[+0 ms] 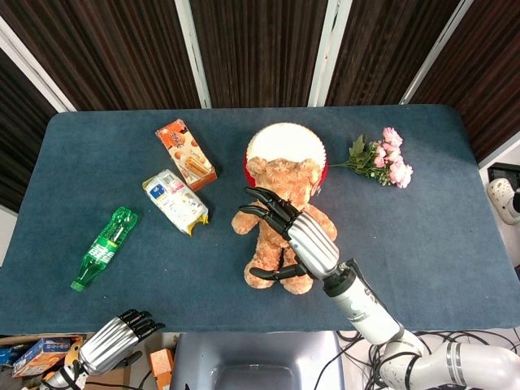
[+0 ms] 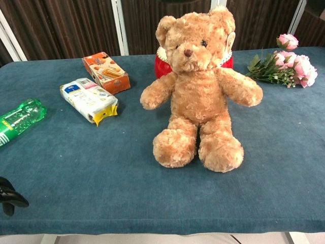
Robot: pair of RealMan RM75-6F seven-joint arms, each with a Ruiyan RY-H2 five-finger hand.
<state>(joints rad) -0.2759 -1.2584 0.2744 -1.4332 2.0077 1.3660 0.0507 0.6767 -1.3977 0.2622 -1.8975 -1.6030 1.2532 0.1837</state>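
Note:
A brown teddy bear (image 1: 283,175) (image 2: 198,86) sits upright in the middle of the blue table (image 1: 422,244), its back against a red drum with a white top (image 1: 286,140) (image 2: 163,65). In the head view my right hand (image 1: 301,236) is over the bear's body, fingers spread and holding nothing. The chest view does not show this hand, so it is not touching the bear's front. My left hand (image 1: 114,343) stays low off the table's near left edge, empty. Only its dark fingertips (image 2: 10,195) show in the chest view.
An orange snack box (image 1: 185,153) (image 2: 105,72) and a white and yellow packet (image 1: 175,201) (image 2: 89,100) lie left of the bear. A green bottle (image 1: 106,246) (image 2: 18,119) lies at the far left. Pink flowers (image 1: 388,162) (image 2: 289,61) lie at the back right.

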